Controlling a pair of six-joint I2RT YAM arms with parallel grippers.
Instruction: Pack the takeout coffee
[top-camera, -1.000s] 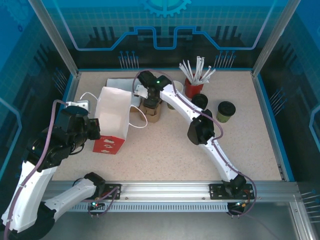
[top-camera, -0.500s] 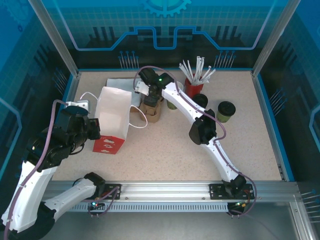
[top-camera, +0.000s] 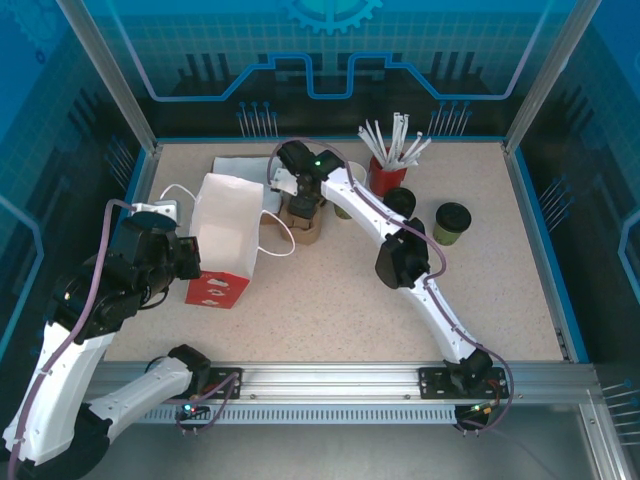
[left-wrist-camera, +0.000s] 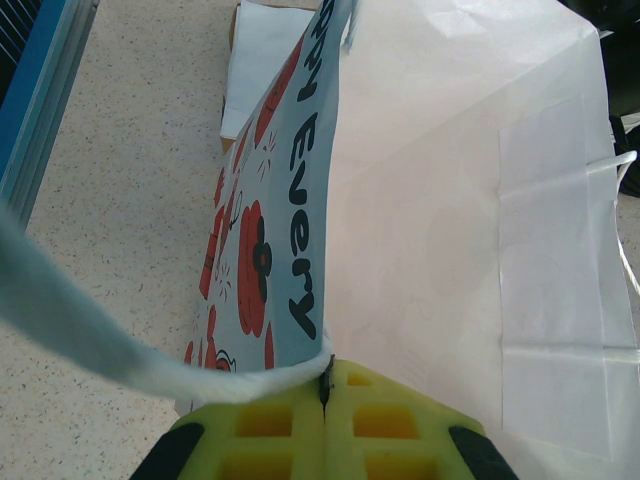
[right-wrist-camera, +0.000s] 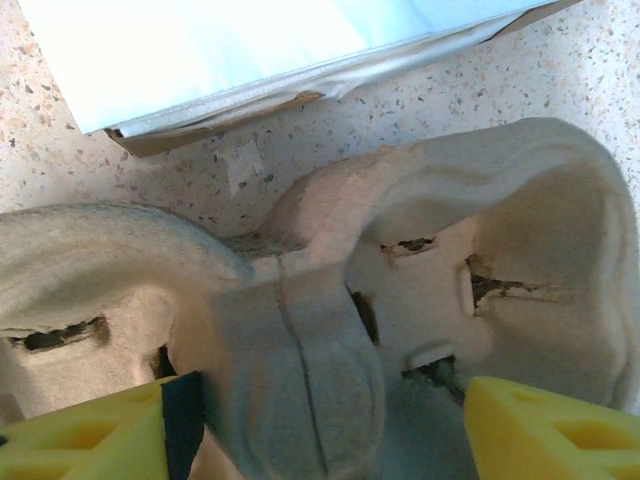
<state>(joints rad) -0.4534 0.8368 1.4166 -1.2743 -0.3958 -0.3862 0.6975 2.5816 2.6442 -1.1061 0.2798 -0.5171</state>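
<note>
Over on the right side of the surface (top-camera: 330, 310), the takeout coffee (top-camera: 452, 222) is standing upright by itself: olive-green cup, black lid on, well apart from both arms. Behind it and to the left is a red cup (top-camera: 384, 178) stuffed with white straws.

Left gripper (top-camera: 190, 258) is clamped tight on the near edge of the white paper bag (top-camera: 225, 232). In the wrist view the yellow-green pads (left-wrist-camera: 270, 430) are pressed together with the paper pinched between them. The bag is standing open, its red-printed side facing left, and one blurry white handle (left-wrist-camera: 80, 330) loops past the lens.

Right arm is stretched out to the back middle, with the right gripper (top-camera: 303, 197) sitting over a brown pulp cup carrier (top-camera: 306, 228) just beside the bag. From its own camera the jaws are spread wide. There's one yellow finger (right-wrist-camera: 100, 430) at each bottom corner and the carrier's centre ridge rises between them, with a gap showing next to the right one. So it's open, not squeezing anything. A flat pale packet (right-wrist-camera: 250, 60) lies on the surface just past the carrier.
</note>
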